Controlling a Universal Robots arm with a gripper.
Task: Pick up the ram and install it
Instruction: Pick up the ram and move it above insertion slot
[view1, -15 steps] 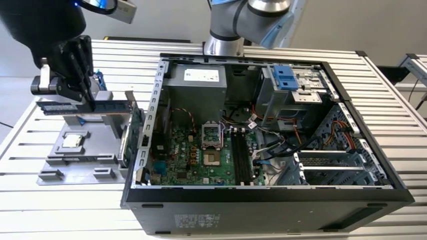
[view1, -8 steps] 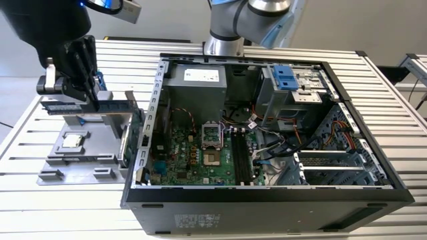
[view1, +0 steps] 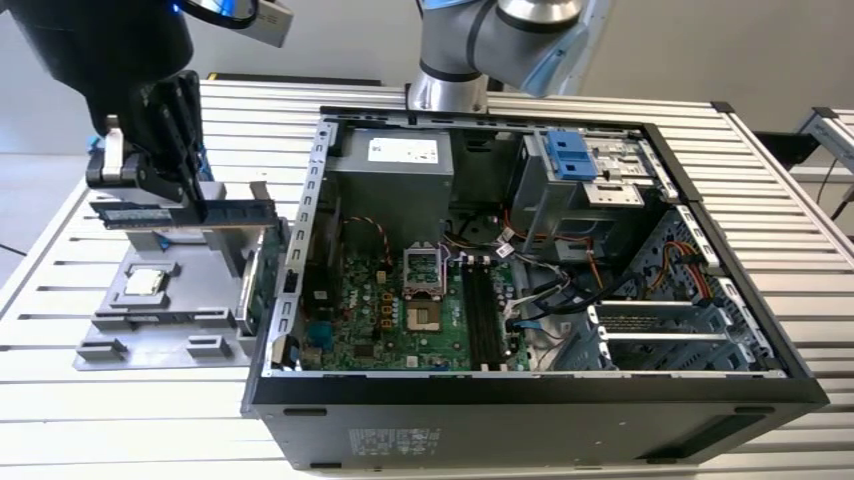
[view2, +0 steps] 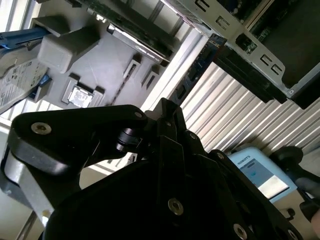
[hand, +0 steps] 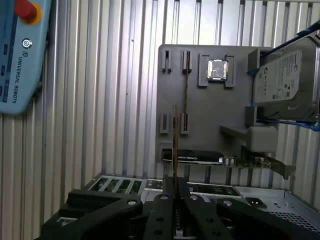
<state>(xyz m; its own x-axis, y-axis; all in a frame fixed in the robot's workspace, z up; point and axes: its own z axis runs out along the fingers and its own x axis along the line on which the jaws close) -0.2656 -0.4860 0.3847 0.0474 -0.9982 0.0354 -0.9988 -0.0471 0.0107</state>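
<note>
The gripper (view1: 187, 203) pinches the ram (view1: 234, 210) near its middle. Its fingers are pressed against the two flat faces and carry the ram clear above the gray tray (view1: 200, 305) at the exterior view's left. The open computer case (view1: 534, 420) stands just beside the tray, and its side wall rises between the ram and the motherboard (view1: 374, 310). On the tray sit a hard drive (hand: 285, 75), an expansion card (hand: 197, 158), another memory stick (hand: 186, 95) and a processor (hand: 217, 70). The ram stands on edge with its long axis level, running left to right across the exterior view.
</note>
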